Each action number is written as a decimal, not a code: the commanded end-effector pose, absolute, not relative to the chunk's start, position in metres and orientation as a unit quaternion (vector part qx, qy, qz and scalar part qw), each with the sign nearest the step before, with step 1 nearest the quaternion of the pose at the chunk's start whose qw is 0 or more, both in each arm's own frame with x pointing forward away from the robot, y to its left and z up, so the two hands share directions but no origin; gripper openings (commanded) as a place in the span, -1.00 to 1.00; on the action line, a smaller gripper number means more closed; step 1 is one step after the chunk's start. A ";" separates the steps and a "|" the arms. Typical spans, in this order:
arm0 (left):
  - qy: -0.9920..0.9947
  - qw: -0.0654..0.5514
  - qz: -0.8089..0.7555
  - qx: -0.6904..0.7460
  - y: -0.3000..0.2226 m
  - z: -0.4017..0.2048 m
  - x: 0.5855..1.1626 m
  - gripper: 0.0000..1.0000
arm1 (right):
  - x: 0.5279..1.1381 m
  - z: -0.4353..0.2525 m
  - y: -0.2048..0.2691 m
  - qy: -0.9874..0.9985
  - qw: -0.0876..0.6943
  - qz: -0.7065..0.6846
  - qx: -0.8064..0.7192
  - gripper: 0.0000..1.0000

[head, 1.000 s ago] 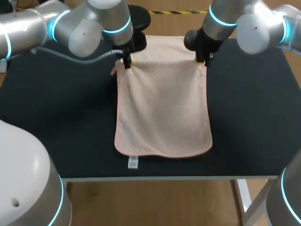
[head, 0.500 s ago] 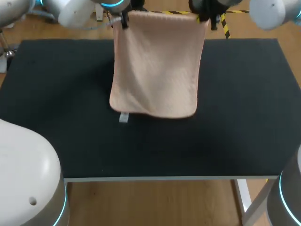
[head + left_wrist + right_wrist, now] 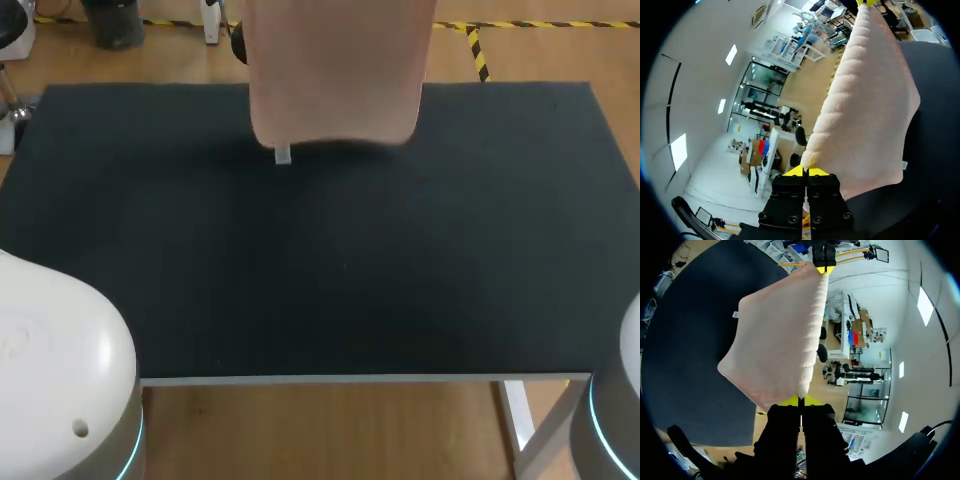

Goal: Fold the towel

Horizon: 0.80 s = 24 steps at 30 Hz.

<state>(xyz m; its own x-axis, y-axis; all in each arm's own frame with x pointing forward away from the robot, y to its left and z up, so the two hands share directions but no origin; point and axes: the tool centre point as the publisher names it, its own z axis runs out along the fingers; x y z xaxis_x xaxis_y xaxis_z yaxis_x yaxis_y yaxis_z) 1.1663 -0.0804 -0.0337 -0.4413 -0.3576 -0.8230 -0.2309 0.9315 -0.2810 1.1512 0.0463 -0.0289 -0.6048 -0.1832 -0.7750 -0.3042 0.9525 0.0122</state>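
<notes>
1. Left wrist view: the left gripper [image 3: 805, 171] was clamped on one upper corner of the towel [image 3: 865, 110]. Its yellow tips were pinched together with the cloth edge between them.
2. Right wrist view: the right gripper [image 3: 801, 401] was clamped the same way on the other upper corner, tips together on the hem.
3. Each wrist view showed the other arm's yellow tips at the far end of the towel's top edge. That edge ran stretched between the two grippers, which were well apart.
4. The towel was pale peach terry. It was held up in the air and hung from the top edge as one flat, unfolded sheet.
5. Both wrist views showed the dark worktop [image 3: 320, 260] under and beyond the hanging cloth.
6. Head view: only the towel's lower part showed, over the far middle of the worktop. Its top ran out of view.
7. The lower edge had rounded corners and hung above the worktop's far strip. Could not tell whether it touched the surface.
8. A small white label tag [image 3: 283, 154] hung from the lower edge near its left corner, seen against the dark surface.
9. The worktop was dark, matte and rectangular, with a pale front edge.
</notes>
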 end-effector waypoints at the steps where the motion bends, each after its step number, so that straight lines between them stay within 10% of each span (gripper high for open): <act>1: 0.842 0.502 -0.050 -0.191 -0.080 -0.023 1.163 -1.00 | 1.154 -0.020 0.048 0.892 0.427 0.066 -0.135 -1.00; 24: 0.929 0.305 -0.039 -0.204 -0.080 -0.166 0.985 -1.00 | 1.011 -0.158 0.051 0.952 0.238 0.121 -0.148 -1.00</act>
